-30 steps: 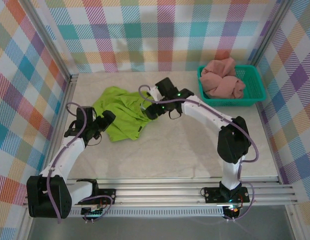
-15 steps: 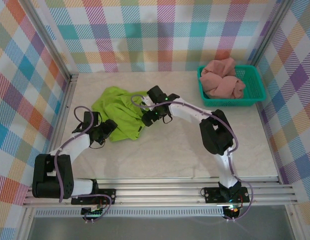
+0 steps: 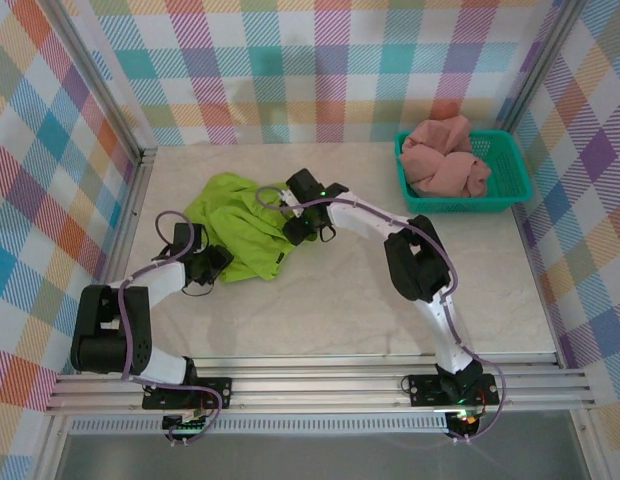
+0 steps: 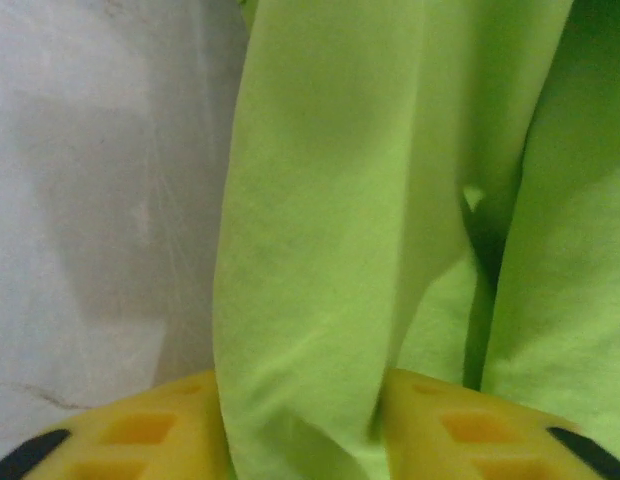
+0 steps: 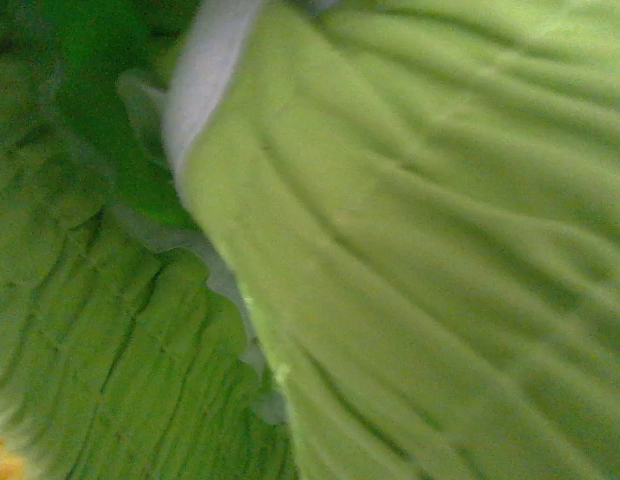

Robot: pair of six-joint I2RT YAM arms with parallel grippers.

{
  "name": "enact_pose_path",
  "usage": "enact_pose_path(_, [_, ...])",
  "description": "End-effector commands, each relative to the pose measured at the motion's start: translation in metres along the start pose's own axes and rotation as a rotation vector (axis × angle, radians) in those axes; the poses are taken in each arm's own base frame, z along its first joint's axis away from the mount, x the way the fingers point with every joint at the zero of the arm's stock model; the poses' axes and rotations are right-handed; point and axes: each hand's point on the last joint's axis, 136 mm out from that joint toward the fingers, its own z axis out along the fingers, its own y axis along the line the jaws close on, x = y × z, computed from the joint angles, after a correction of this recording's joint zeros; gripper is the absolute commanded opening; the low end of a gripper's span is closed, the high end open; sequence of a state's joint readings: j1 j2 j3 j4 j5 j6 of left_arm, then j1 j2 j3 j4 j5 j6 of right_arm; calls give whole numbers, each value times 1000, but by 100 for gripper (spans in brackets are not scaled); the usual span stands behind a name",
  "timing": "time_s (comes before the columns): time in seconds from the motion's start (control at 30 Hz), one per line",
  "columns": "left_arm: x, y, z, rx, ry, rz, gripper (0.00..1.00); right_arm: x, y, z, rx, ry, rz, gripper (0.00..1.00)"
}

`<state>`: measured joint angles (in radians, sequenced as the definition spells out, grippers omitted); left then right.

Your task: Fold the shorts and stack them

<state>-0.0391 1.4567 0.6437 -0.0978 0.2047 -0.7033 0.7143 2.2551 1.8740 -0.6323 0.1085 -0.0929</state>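
Fabric up close: the lime green shorts (image 3: 240, 225), soft and crumpled, lie in a loose heap on the pale table (image 3: 370, 300), left of centre and towards the back. Both arms are down on them. The left gripper (image 3: 208, 268) sits at the near-left edge of the heap, and the right gripper (image 3: 302, 228) is pressed in at its right edge.

On the left wrist camera, a long fold of the green shorts (image 4: 320, 250) runs straight down between the two yellow fingers (image 4: 140, 430). The left gripper (image 4: 305, 435) is closing on that fold, and cloth packs the gap from one finger to the other. Bare table (image 4: 100, 200) shows off to the left of the fold.

The right wrist camera is hard up against the same shorts (image 5: 410, 250). There is smooth cloth across the right and gathered, ribbed cloth at lower left. A pale strip sits between the folds, too blurred to identify. From these pictures I cannot tell whether the right jaws are spread or pressed together.

Over at the far right, well apart from all this, the dusty salmon pink shorts (image 3: 445, 160) are bundled in the teal plastic mesh basket (image 3: 518, 190), mounded above its rim.
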Motion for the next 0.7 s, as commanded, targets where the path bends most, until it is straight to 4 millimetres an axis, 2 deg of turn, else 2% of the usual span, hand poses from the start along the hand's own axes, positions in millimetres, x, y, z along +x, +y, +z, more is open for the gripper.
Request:
enact_pose_path(0.0, [0, -5, 2, 17, -4, 21, 29, -3, 19, -1, -96, 1, 45, 56])
enact_pose_path(0.07, [-5, -10, -2, 26, -20, 27, 15, -9, 18, -8, -99, -20, 66, 38])
enact_pose_path(0.13, [-13, -18, -13, 33, -48, 51, 2, -20, 11, -24, -106, -60, 106, 23])
enact_pose_path(0.23, [-33, -34, -40, 29, -117, 98, 0, -42, -6, -60, -168, -135, 214, 6])
enact_pose_path(0.33, [-57, -55, -78, 37, -193, 137, 0, -62, -33, -106, -229, -219, 342, 1])
enact_pose_path(0.43, [-84, -75, -119, 46, -280, 169, 0, -74, -60, -153, -292, -306, 442, 0])
enact_pose_path(0.53, [-107, -91, -155, 50, -348, 192, 0, -79, -74, -196, -351, -378, 490, 0])
enact_pose_path(0.67, [-129, -102, -186, 57, -408, 200, 0, -78, -90, -239, -375, -448, 535, 0])
